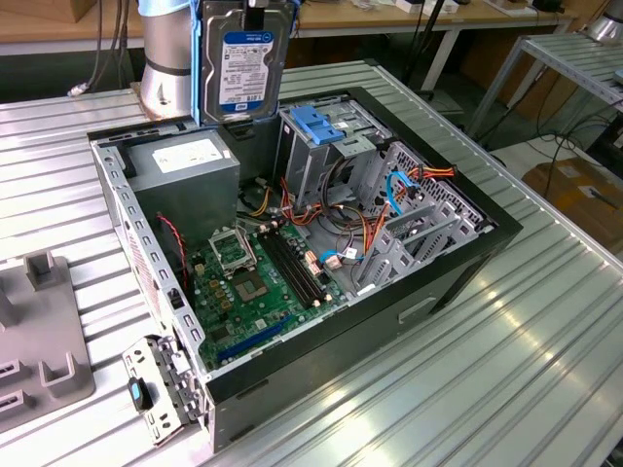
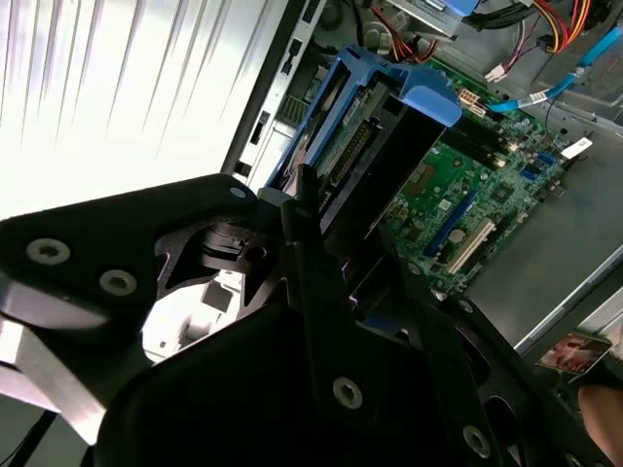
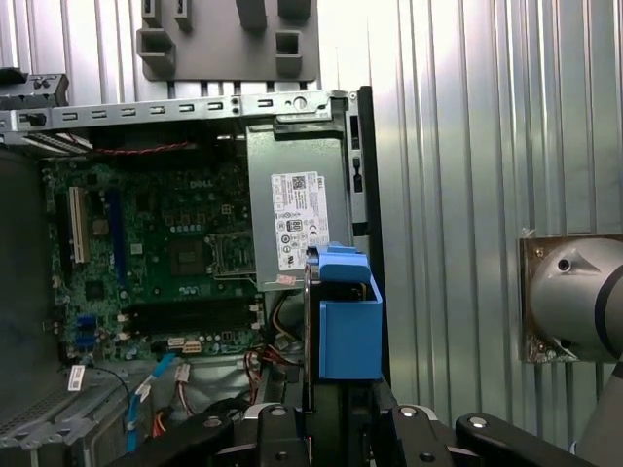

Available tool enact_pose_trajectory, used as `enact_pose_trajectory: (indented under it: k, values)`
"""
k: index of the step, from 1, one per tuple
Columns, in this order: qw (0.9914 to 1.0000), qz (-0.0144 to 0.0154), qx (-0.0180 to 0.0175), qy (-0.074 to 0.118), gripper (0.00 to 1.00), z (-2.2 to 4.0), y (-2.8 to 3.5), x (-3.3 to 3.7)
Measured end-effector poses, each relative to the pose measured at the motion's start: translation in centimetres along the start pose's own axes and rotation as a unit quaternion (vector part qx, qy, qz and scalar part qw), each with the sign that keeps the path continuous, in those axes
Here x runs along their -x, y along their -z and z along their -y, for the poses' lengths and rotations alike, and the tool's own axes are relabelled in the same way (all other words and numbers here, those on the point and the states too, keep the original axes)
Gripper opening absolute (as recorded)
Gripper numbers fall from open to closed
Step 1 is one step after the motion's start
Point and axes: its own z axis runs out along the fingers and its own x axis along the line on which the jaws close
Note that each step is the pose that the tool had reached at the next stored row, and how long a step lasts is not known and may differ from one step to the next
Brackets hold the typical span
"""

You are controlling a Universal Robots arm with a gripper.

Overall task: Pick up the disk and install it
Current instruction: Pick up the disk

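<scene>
The disk (image 1: 243,63), a silver drive with a white-and-blue label in a blue carrier frame, hangs upright above the back corner of the open computer case (image 1: 458,263). My gripper (image 1: 255,10) is shut on its upper edge. The second wrist view has the blue carrier (image 2: 389,146) edge-on, clamped between the black fingers (image 2: 316,243), with the motherboard below. Seen from the first wrist view, the carrier (image 3: 348,321) sticks out past the gripper (image 3: 336,404) over the case's edge, beside the power supply.
The case lies open on a ribbed metal table (image 1: 487,379). Inside are a grey power supply box (image 1: 185,161), the motherboard (image 1: 253,282), a metal drive cage with a blue bracket (image 1: 321,126) and loose cables (image 1: 389,195). A grey fixture (image 1: 39,341) sits at the exterior view's left. The arm's base (image 1: 165,58) stands behind the case.
</scene>
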Motion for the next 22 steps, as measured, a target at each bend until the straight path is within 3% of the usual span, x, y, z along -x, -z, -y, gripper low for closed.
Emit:
enact_pose_trajectory:
  k: [22]
  values:
    - [1.00000, 0.0000, 0.0000, 0.000, 0.35, 3.67, -0.05, 0.24]
